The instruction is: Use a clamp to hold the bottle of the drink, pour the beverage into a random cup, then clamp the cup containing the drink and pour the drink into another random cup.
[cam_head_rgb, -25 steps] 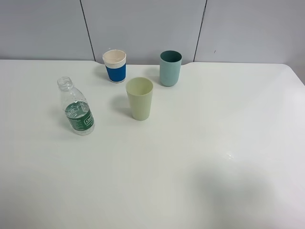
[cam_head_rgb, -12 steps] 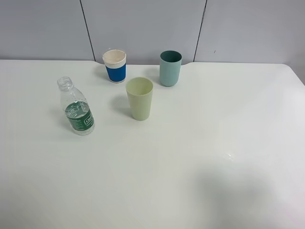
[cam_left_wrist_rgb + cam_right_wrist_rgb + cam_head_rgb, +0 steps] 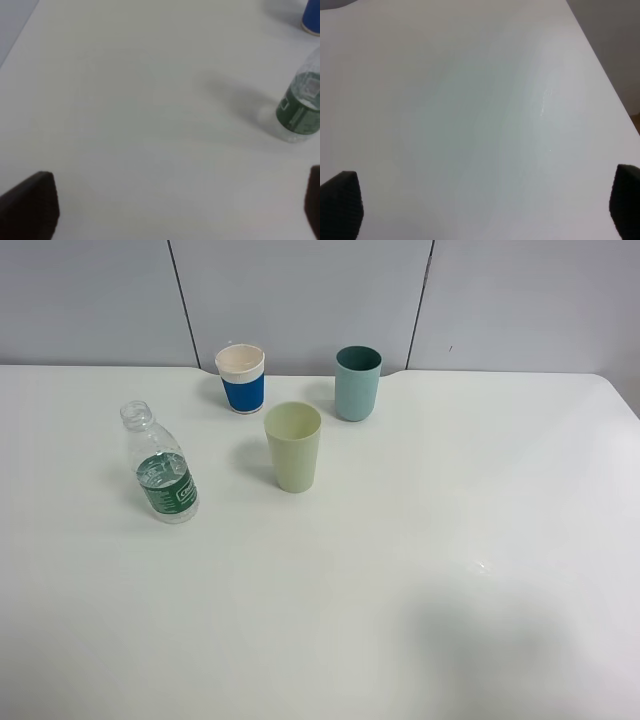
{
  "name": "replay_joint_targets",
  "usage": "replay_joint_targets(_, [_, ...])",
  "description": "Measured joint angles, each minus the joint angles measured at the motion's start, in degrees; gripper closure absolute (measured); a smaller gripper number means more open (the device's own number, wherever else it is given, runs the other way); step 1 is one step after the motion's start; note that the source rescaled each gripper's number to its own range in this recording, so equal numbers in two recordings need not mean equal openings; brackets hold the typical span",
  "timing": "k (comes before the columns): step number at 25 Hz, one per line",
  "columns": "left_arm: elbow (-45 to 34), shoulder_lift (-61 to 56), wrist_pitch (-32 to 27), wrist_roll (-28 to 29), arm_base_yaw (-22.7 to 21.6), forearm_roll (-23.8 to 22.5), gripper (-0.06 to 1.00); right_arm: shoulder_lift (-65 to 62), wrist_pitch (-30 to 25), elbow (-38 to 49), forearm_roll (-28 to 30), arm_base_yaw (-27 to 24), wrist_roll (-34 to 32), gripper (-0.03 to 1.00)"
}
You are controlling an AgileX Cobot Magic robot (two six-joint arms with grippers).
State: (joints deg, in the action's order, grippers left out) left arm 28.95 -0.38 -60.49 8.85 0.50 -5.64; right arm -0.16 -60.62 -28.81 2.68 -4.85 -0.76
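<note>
A small clear bottle (image 3: 161, 468) with a dark green label and no cap stands upright at the left of the white table (image 3: 420, 540), with clear liquid inside. The left wrist view shows the bottle (image 3: 300, 107) too. The pale yellow-green cup (image 3: 293, 447) stands near the middle, upright. Behind it to the right stands the teal cup (image 3: 357, 383). Neither arm appears in the high view. My left gripper (image 3: 175, 205) is open over bare table, well short of the bottle. My right gripper (image 3: 485, 205) is open above bare table, nothing between its fingers.
A white paper cup (image 3: 241, 378) with a blue band stands at the back, left of the teal cup; its blue side (image 3: 312, 17) shows in the left wrist view. Grey wall panels (image 3: 300, 300) close off the back. The table's right edge (image 3: 605, 80) runs past the right gripper.
</note>
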Motion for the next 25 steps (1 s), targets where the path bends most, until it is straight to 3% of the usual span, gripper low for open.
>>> replay_joint_targets(25, [0.0,0.0,0.0,0.0,0.0,0.0,-0.06,0.0,0.0,0.0,0.0,0.0,0.0,-0.02])
